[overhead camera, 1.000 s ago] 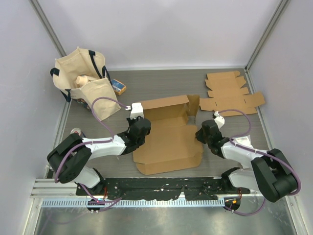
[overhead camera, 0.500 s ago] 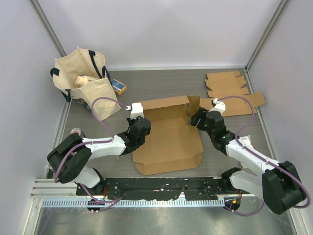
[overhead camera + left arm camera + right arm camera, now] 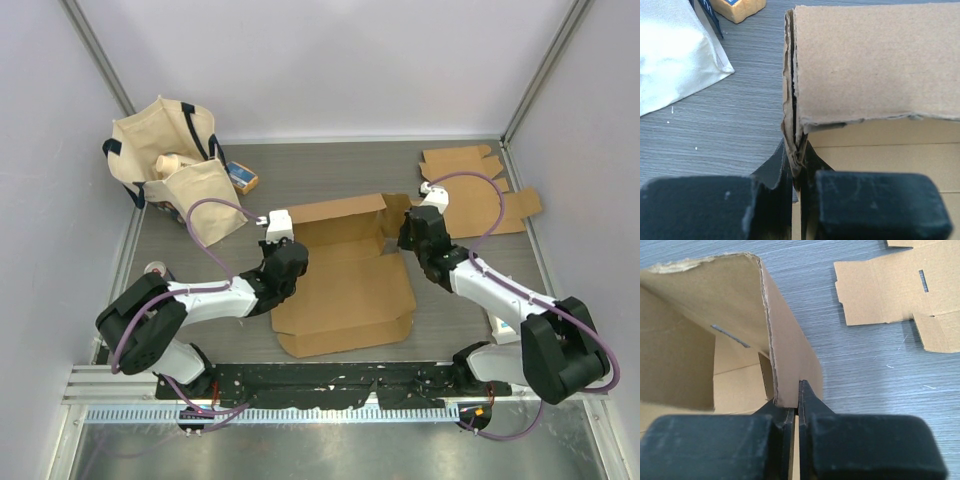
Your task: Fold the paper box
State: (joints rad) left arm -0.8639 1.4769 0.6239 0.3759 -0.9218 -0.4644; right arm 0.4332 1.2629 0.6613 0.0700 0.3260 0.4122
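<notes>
We hold the paper box [image 3: 345, 285], lying on the table [image 3: 330, 175] between the arms, with the left gripper [image 3: 796, 160] clenched on its left corner fold and the right gripper [image 3: 793, 407] clenched on its right wall, presumably so both side walls stand upright for tucking.

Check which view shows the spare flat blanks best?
Top external: the flat blanks show nearly whole, at far right. Right wrist catches only part of them, cropped by the frame's top and right edges. Left wrist shows none of them.
</notes>
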